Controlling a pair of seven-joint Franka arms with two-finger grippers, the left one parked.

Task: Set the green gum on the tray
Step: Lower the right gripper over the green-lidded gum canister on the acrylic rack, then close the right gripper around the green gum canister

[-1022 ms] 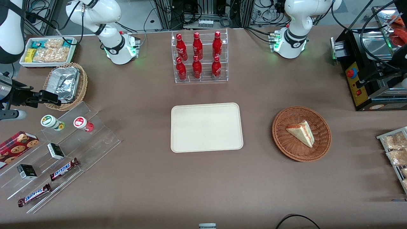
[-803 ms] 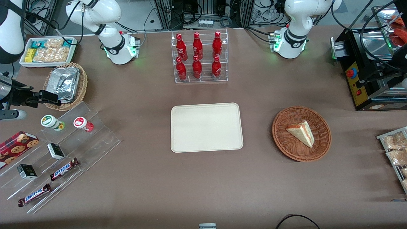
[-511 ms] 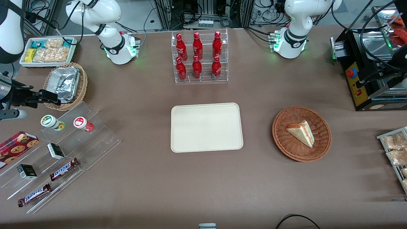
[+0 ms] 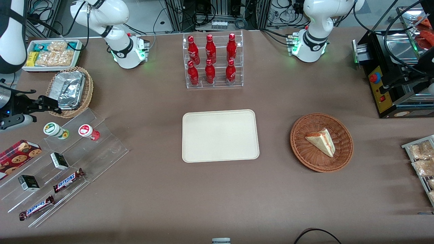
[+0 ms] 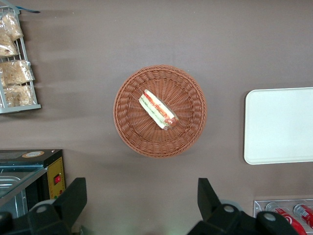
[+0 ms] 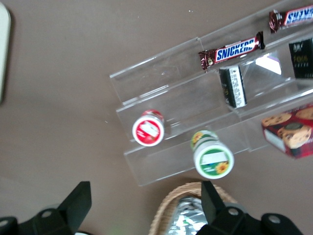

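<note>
Green gum (image 4: 54,129): upright on clear stepped rack (image 4: 101,149), beside red-lidded bottle (image 4: 86,131). Gripper (image 4: 51,105): fingers spread, above rack, near foil basket (image 4: 69,90). Tray (image 4: 220,135): well apart from rack.

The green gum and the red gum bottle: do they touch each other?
Apart. The right wrist view shows clear shelf between the green gum and the red gum bottle; the open gripper hovers above.

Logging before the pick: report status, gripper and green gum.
Gripper open, hovering above the acrylic stand, empty. Green gum upright on the stand beside the red gum. Tray bare. Nothing blocking.
</note>
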